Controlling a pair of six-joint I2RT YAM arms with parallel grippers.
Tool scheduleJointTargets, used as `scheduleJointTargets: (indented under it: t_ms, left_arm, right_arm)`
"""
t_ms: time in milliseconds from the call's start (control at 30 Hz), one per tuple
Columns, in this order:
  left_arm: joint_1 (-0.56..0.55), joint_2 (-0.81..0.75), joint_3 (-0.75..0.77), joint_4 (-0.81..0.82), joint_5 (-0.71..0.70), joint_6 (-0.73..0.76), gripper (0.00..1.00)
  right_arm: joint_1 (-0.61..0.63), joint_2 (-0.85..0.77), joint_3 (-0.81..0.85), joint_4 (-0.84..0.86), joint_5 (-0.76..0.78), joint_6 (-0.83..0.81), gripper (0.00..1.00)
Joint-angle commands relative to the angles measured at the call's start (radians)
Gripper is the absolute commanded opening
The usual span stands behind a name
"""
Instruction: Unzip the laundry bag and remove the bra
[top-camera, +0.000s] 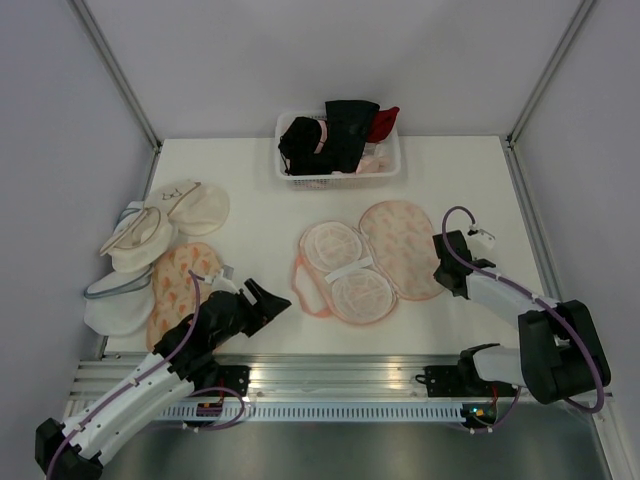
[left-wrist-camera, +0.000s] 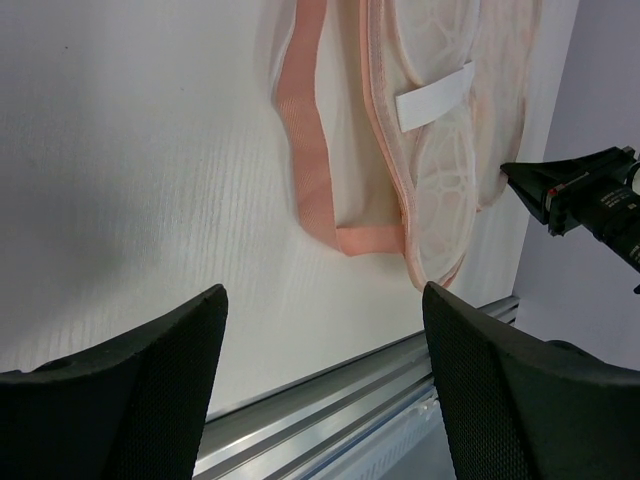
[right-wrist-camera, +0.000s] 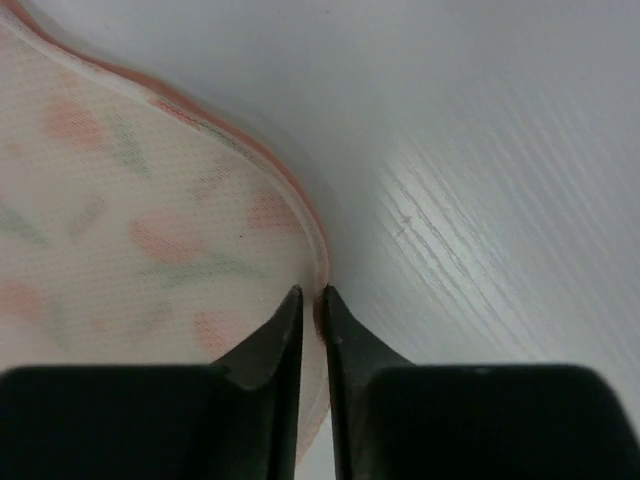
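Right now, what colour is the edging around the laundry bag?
Salmon pink edging on the laundry bag, clearest in the left wrist view.

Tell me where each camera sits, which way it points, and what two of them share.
Top external: above and behind the arms, looking down at the table; both arms show, left gripper and right gripper flanking the laundry bag.
Left wrist: low over the table, facing across to the laundry bag; its open fingers frame the bottom.
Right wrist: close above the laundry bag's printed half; its fingers pinch the pink edge.
Shared: top and left wrist views both show the right gripper at the bag's edge.
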Motion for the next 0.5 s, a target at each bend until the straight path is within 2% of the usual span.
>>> scheduleJointTargets:
  t_ms: [0,200,267,433,467]
  left_arm:
    - [-0.002,-0.005,-0.004,-0.007,0.024,-0.007,0.82]
    - [-0.002,0.006,0.033,-0.007,0.061,0.010,0.81]
    - [-0.002,0.020,0.063,-0.010,0.088,0.030,0.81]
    - [-0.002,0.044,0.128,-0.027,0.131,0.055,0.81]
    - [-0.002,0.046,0.136,-0.031,0.139,0.061,0.81]
  right_arm:
    - [-0.003,-0.005,-0.011,0.031,-0.033,0.019,0.15]
    - [-0.004,-0.074,-0.014,0.039,-0.064,0.004,0.01]
    - [-0.004,-0.120,-0.022,0.043,-0.106,-0.002,0.00]
    - [-0.003,-0.399,-0.005,0.013,-0.218,-0.117,0.00]
    - [-0.003,-0.439,0.013,0.011,-0.285,-0.145,0.00]
